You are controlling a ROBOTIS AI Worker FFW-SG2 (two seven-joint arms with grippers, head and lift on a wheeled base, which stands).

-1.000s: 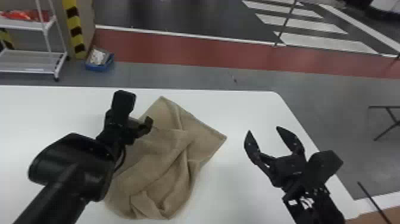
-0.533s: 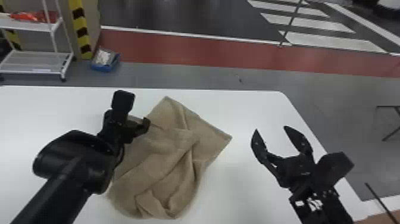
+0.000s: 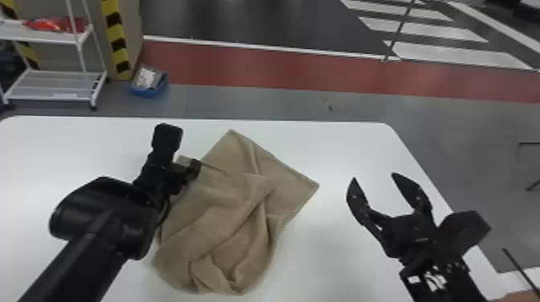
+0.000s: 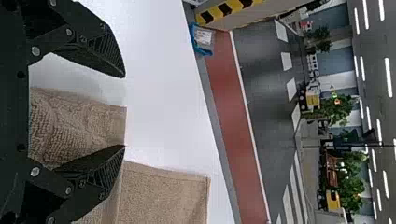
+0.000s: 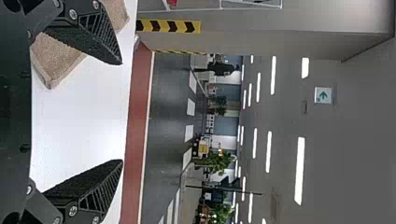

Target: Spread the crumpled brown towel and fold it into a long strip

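The brown towel (image 3: 225, 217) lies crumpled on the white table, with folds bunched toward the near side and one corner pointing right. At its upper left edge is my left gripper (image 3: 183, 154). In the left wrist view, my left gripper (image 4: 125, 111) is open, with a flap of the towel (image 4: 79, 123) between its fingers, not pinched. My right gripper (image 3: 373, 180) stands open to the right of the towel, apart from it. In the right wrist view, nothing is held by my right gripper (image 5: 122, 112), and part of the towel (image 5: 56, 60) lies beyond one finger.
The white table's (image 3: 341, 148) far edge runs behind the towel, and its right edge slants past my right gripper. On the floor beyond are a blue box (image 3: 148, 82) and a white shelf rack (image 3: 56, 86). A thin dark rod (image 3: 520, 269) is at the lower right.
The head view has shifted slightly, moving the table and towel a little rightward in it. Both grippers keep nearly the same places over the table, and the towel's shape looks unchanged.
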